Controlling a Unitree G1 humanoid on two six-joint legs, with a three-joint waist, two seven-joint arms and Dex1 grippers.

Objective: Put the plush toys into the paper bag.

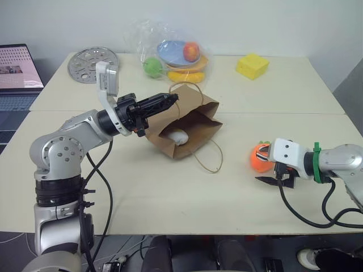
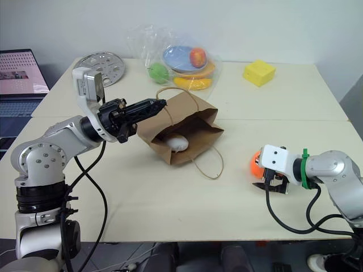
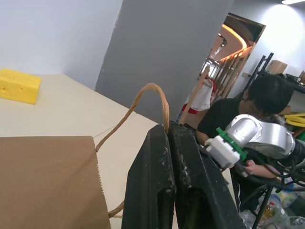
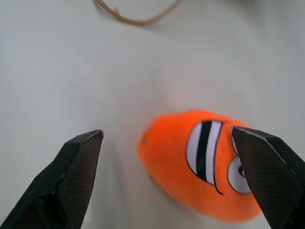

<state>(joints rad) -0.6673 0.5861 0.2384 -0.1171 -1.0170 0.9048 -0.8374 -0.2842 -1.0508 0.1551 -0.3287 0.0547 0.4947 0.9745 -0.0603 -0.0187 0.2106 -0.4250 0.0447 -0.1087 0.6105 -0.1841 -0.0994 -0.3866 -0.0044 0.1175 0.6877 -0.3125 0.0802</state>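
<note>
The paper bag (image 1: 184, 127) lies on its side on the table (image 1: 170, 192), just ahead of the left gripper (image 1: 173, 100), whose fingers are pinched tight on one cord handle (image 3: 151, 99) and hold the mouth up. Inside sits the white plush toy (image 1: 178, 136). The orange carrot toy (image 4: 200, 164) lies directly before the right gripper (image 4: 174, 143), its fingers spread wide, holding nothing.

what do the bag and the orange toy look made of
Paper bag: brown kraft paper, matte, creased, with twisted-cord handles. Orange plush toy: soft fuzzy fabric, probably stuffed; its outline looks furry, and the eyes look printed or stitched on.
</note>
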